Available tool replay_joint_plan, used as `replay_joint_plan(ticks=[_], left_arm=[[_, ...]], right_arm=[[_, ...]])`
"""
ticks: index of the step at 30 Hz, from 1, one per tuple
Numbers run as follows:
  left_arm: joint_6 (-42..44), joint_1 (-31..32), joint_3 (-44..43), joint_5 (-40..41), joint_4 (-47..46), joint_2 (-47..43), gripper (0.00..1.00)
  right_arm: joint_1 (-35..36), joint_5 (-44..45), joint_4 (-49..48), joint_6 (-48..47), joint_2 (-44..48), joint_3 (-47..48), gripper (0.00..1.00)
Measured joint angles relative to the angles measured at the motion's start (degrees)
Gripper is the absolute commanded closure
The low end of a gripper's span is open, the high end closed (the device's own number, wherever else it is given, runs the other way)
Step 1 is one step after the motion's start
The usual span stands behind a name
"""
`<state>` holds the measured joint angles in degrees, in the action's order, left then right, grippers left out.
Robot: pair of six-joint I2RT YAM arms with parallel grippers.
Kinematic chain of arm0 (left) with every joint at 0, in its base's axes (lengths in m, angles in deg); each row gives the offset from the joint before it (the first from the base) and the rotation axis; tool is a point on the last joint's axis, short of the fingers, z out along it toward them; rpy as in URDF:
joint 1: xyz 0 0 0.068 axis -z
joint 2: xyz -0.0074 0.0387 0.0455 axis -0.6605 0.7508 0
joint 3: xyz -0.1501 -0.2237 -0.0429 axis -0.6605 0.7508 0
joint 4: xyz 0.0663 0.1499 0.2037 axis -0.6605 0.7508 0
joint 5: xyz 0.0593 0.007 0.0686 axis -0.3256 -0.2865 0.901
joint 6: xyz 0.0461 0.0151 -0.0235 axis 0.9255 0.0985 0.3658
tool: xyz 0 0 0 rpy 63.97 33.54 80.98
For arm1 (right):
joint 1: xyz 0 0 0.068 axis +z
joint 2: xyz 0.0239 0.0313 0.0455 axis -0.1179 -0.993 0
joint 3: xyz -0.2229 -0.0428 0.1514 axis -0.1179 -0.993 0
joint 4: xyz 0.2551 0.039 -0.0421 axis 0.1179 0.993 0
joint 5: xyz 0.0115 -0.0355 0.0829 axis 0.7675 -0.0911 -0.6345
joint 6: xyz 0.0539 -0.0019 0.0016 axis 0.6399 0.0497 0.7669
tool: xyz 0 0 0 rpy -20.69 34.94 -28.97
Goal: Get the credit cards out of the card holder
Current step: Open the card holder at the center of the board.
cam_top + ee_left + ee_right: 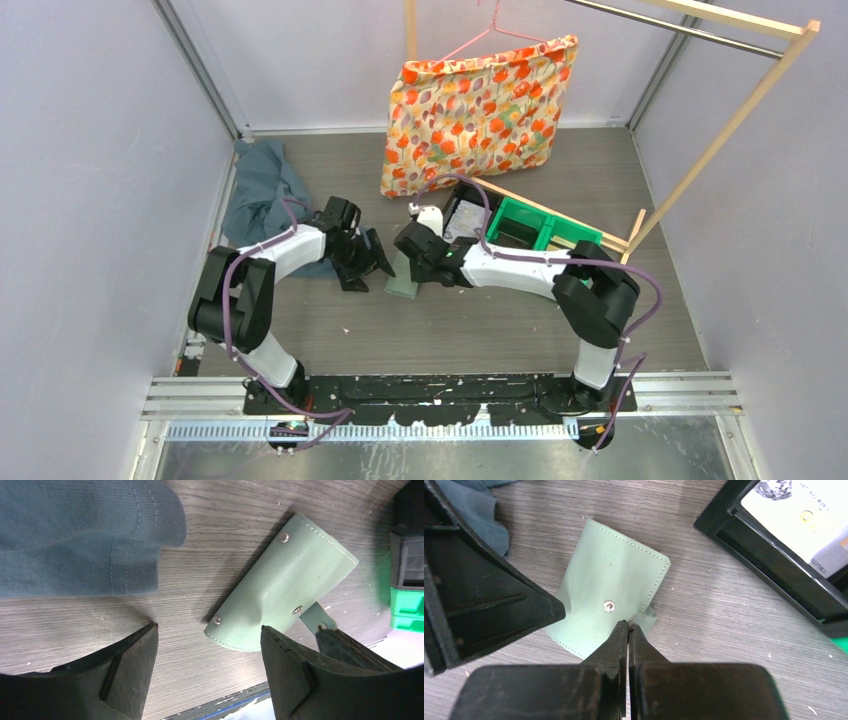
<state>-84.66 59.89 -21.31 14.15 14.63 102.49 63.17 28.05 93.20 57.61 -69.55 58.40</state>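
Grey wood-grain tabletop (pixel 450 330) runs under both arms, walled in by pale lilac panels. Near its middle the right gripper (pixel 628 626) has its two slim black fingers pressed tip to tip, pinching the little strap tab at the edge of the card holder (pixel 609 590). That holder lies flat on the table, folded shut, so its inside is hidden. It is a smooth, pale sage-green, leather-like sheet with a stitched border, rounded corners and small metal snap studs.

Just beside it the left gripper (pixel 209 630) hovers with its broad, wedge-shaped fingers (pixel 132 665) spread wide, holding nothing. The holder's near corner shows between their tips in the left wrist view. In the right wrist view one of them overlaps the holder's left edge.

Further out, a crumpled blue-grey cloth (pixel 85 535), soft twill with sewn seams, lies to the left, near the holder but apart from it. To the right stands a shallow black tray (pixel 774 567) with a white printed sheet in it, and past that a bright green plastic bin (pixel 407 611). At the back an orange flower-printed cushion cover (pixel 480 110) hangs from a pink hanger on a bare wooden rack (pixel 720 142).
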Motion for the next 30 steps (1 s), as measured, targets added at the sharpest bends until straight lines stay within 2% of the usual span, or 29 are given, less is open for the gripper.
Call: replay_joint_plan(ticks=[7, 9, 11, 13, 17, 23, 27, 30], left_arm=[[1.51, 0.48, -0.39, 2.64, 2.89, -0.66, 0.24], [2.27, 0.81, -0.72, 3.87, 4.17, -1.05, 0.23], [3.1, 1.86, -1.73, 5.77, 5.97, -1.77, 0.22], [4.31, 3.76, -3.23, 7.93, 7.43, -2.69, 0.2], [7.1, 10.01, -8.0, 13.6, 9.9, -3.61, 0.2], [11.74, 21.66, -16.81, 24.37, 13.79, -2.49, 0.19], [13.68, 26.16, -21.86, 28.04, 16.37, 0.59, 0.21], [13.94, 29.16, -22.32, 32.15, 17.11, 1.79, 0.23]], right_arm=[[-0.79, -0.63, -2.67, 2.51, 7.15, -6.99, 0.98], [-1.2, -0.83, -3.37, 3.48, 9.55, -10.14, 0.89], [-1.79, -1.07, -4.07, 4.74, 12.46, -14.1, 0.71], [-2.23, -1.18, -4.28, 5.9, 15.15, -17.86, 0.59], [-2.91, -1.25, -3.58, 7.41, 18.4, -23.67, 0.48], [-3.78, -0.85, -0.98, 8.33, 23.69, -27.23, 0.47], [-3.98, 1.05, 0.81, 9.05, 31.93, -28.04, 0.47], [-4.09, 3.5, 1.92, 10.21, 40.0, -30.34, 0.46]])
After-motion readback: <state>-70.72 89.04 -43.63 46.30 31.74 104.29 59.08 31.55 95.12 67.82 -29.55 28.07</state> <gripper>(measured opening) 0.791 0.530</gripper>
